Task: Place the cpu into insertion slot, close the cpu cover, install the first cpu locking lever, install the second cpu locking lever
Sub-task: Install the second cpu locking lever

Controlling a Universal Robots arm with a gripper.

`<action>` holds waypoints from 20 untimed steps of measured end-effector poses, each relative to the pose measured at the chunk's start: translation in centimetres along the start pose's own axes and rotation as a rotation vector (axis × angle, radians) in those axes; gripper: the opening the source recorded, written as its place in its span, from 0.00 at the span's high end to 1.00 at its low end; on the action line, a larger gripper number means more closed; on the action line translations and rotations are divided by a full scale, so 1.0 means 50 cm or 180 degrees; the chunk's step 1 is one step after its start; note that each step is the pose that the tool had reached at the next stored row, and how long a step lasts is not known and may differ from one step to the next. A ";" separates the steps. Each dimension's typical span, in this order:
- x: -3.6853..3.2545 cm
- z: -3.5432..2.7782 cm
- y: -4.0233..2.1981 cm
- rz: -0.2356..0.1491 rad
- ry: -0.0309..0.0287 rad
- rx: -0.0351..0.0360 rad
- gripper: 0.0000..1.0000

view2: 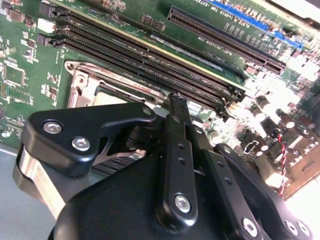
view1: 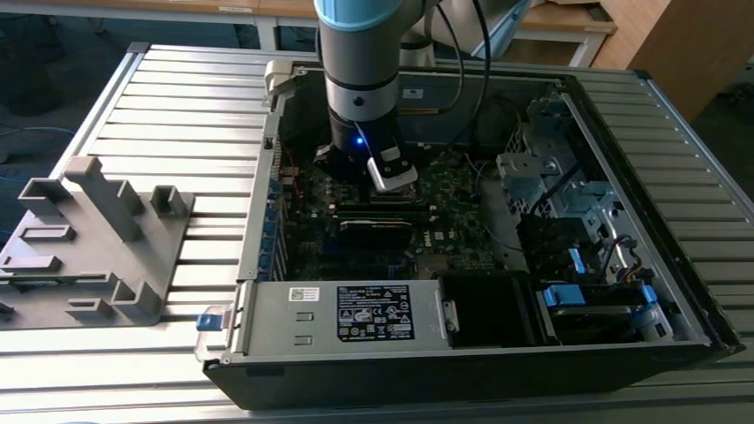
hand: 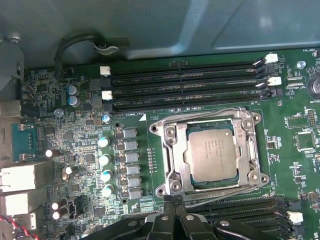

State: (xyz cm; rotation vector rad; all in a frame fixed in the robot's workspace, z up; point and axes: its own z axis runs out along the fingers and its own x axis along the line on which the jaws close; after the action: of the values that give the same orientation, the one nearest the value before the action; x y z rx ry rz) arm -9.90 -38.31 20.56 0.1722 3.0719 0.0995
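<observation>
A: Slatted metal tabletop [view1: 165, 106] supports the open computer case [view1: 659, 291] in the exterior view. We see the arm [view1: 359, 53] reaching down over the motherboard [view1: 448, 238]. A grey fixture [view1: 101, 238] sits at the exterior view's left.

B: In the second wrist view, we see the gripper [view2: 176, 102] with fingers pressed together, grasping nothing, just above the memory slots [view2: 150, 60].

A: In the first wrist view, we find the cpu [hand: 214, 153] seated in the insertion slot [hand: 186, 172]. The cpu cover [hand: 172, 132] lies down around it. The gripper [hand: 172, 199] sits beside the socket edge.
</observation>
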 end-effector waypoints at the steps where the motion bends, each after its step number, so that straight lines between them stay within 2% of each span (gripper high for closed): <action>1: 0.000 0.000 0.000 0.0000 0.0000 0.0000 0.89; 5: 0.000 0.003 0.000 0.0001 0.0002 -0.0021 0.89; 9: 0.000 0.003 0.000 0.0002 0.0002 -0.0024 0.89; 10: 0.001 0.003 0.000 0.0002 0.0003 -0.0029 0.89; 13: 0.005 0.004 -0.001 0.0005 0.0005 -0.0071 0.89; 14: 0.006 0.004 -0.001 0.0005 0.0005 -0.0079 0.89; 20: 0.008 0.012 -0.002 0.0006 0.0004 -0.0094 0.89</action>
State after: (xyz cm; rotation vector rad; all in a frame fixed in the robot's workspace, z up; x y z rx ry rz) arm -10.25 -38.31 19.93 0.1735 3.0696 0.1452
